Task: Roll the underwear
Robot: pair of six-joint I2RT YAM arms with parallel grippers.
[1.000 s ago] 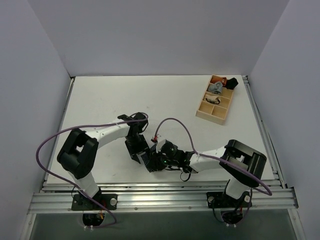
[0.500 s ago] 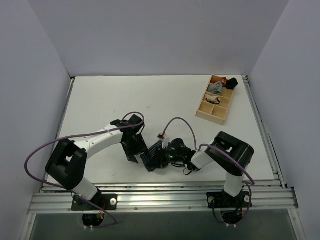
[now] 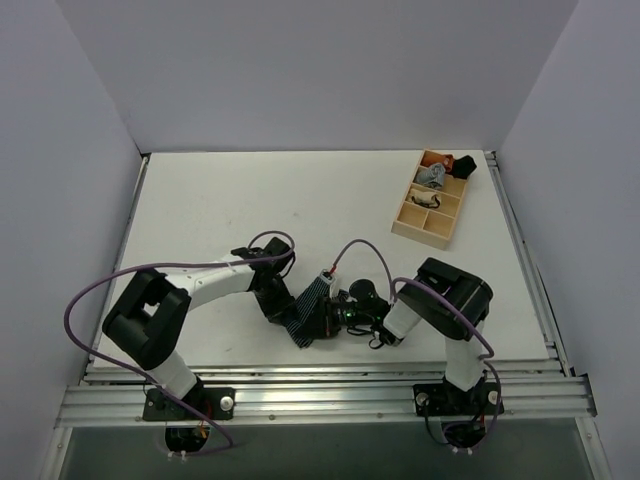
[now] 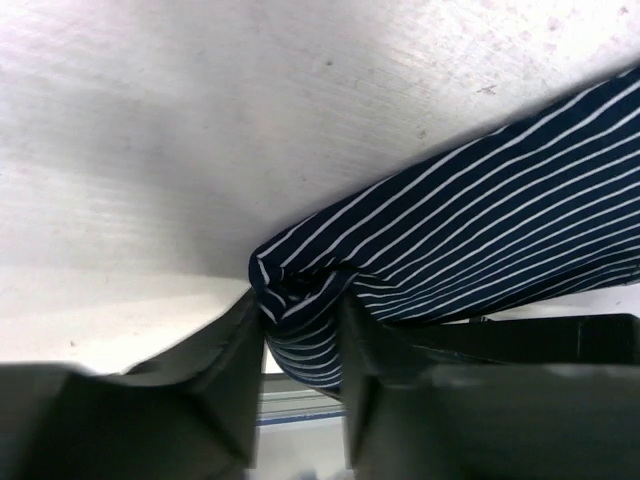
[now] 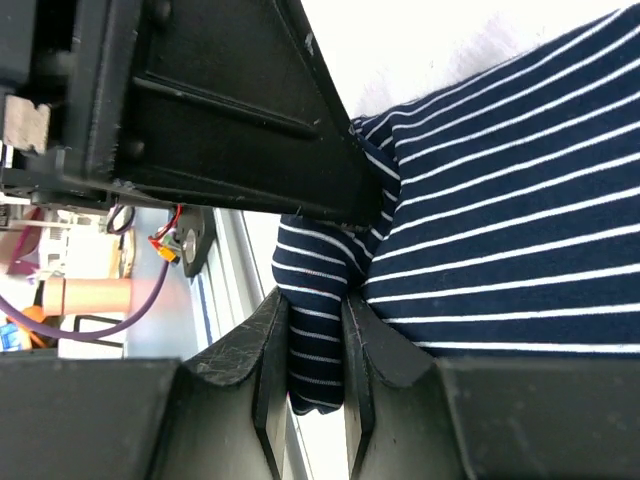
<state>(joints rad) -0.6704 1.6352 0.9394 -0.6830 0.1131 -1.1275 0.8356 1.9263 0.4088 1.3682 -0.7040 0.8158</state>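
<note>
The underwear (image 3: pixel 310 312) is dark navy cloth with fine white pinstripes, bunched on the table near the front edge between the two arms. My left gripper (image 3: pixel 277 308) is closing on its left edge; the left wrist view shows a fold of the cloth (image 4: pixel 300 320) pinched between the two fingers (image 4: pixel 225 370). My right gripper (image 3: pixel 328 318) is shut on its right side; the right wrist view shows a striped fold (image 5: pixel 318 340) hanging between the fingers (image 5: pixel 375 360), with the left gripper's black body (image 5: pixel 200 110) right beside it.
A wooden compartment tray (image 3: pixel 432 200) stands at the back right, with small rolled grey, black and orange garments (image 3: pixel 445 168) in its far compartments. Purple cables (image 3: pixel 120 275) loop over both arms. The table's metal front rail (image 3: pixel 320 395) lies just in front of the grippers.
Both arms have drawn in and turned; the cloth has stretched into a longer strip angling up to the right. The right gripper stays shut on it; the left is closing on it.
</note>
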